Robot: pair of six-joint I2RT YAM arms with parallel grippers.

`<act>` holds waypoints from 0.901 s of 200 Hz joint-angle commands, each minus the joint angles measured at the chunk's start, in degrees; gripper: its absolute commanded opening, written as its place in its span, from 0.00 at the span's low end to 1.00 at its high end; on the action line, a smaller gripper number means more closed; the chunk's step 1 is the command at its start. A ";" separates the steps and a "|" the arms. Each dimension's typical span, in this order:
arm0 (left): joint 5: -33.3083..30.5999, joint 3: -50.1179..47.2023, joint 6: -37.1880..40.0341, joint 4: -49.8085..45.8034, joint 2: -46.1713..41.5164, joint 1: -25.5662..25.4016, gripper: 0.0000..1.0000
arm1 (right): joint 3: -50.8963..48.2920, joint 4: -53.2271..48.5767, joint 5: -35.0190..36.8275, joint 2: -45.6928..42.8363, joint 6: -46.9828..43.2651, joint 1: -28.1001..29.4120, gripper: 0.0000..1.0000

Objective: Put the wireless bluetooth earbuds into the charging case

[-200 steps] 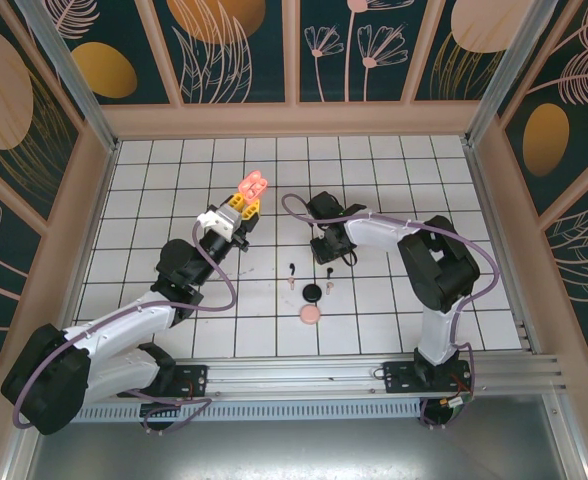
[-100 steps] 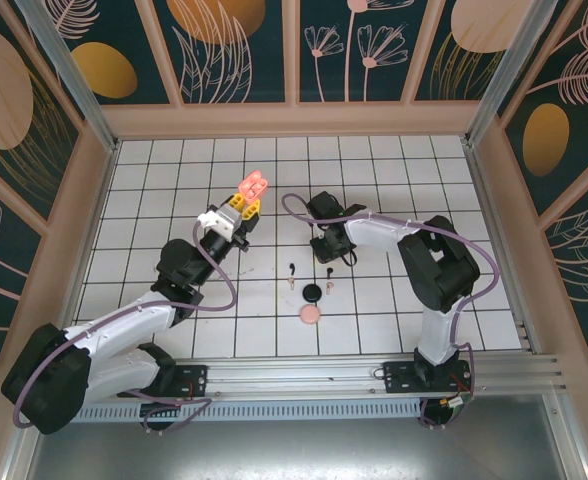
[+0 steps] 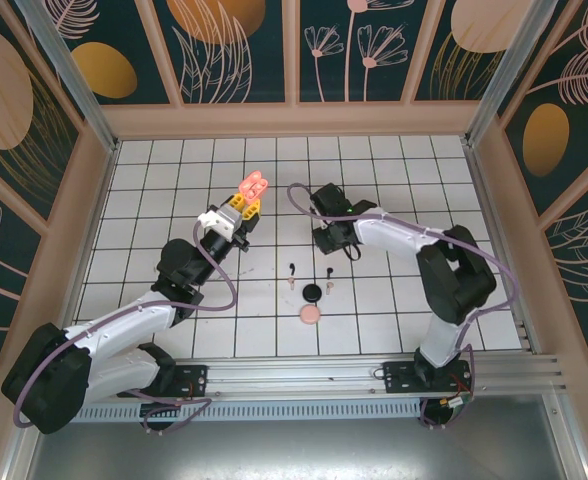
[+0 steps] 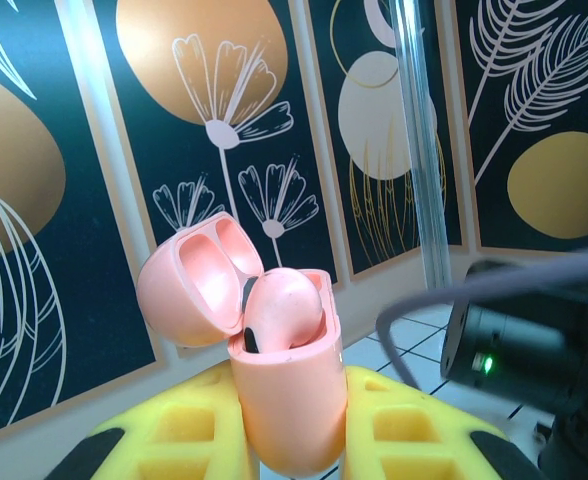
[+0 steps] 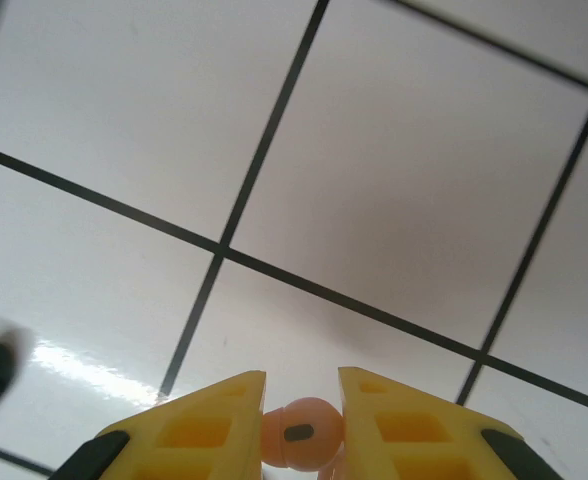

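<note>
Seen from above, the right gripper's point(image 5: 301, 400) fingertips are lying hidden beneath its own wrist. The wrist camera is showing them pinching a pink earbud point(image 5: 299, 432), its lower part cut off by the frame edge, just above the tiled table point(image 5: 394, 150). To its left, the left gripper point(image 3: 242, 206) is clamping the charging case point(image 4: 289, 400) upright with the lid tipped back. One seated bud point(image 4: 284, 312) is filling a socket, and the other socket is hard to make out. Loose buds point(image 3: 292, 268) are lying on tiles nearer the arm bases.
</note>
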 commanded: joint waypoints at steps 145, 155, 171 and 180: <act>11.27 5.93 -0.83 -1.55 2.29 -0.25 0.00 | 8.50 23.07 -7.50 -32.99 4.54 4.16 0.24; 11.67 6.37 -1.10 -1.55 2.69 -0.26 0.00 | 7.93 24.76 -8.68 -33.14 5.11 4.18 0.24; 12.12 6.93 -1.45 -1.55 3.26 -0.32 0.00 | 6.61 28.14 -10.71 -33.11 5.94 4.32 0.24; 12.13 7.26 -1.55 -1.55 3.57 -0.26 0.00 | 5.61 30.14 -11.80 -33.06 6.50 4.29 0.24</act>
